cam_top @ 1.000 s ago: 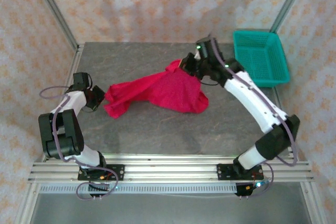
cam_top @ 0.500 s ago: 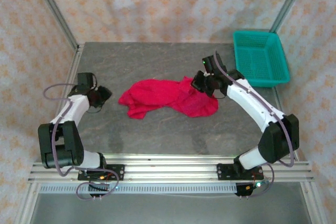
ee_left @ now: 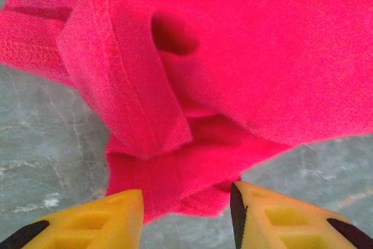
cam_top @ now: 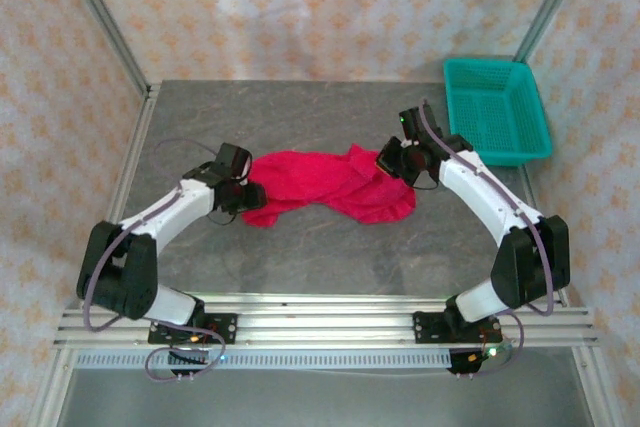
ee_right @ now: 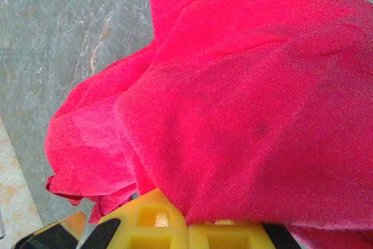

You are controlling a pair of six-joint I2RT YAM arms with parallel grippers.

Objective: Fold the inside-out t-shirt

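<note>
Left gripper (ee_left: 185,193) is moving at the left hem of the t-shirt (cam_top: 325,182), fingers spread, nothing pinched. T-shirt is bunched mid-table (cam_top: 300,257) between both grippers. Right gripper (cam_top: 393,161) is clamped on its right end, with fabric draped over the fingers.

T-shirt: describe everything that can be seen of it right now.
The t-shirt is bright red, soft, fleecy-looking fabric, crumpled in a wide heap in the middle of the table, not spread flat. Stitched hems and a folded flap show at its left end, where the open left claw moves at its edge. Its right end drapes over the shut right claw, which pinches it.
</note>
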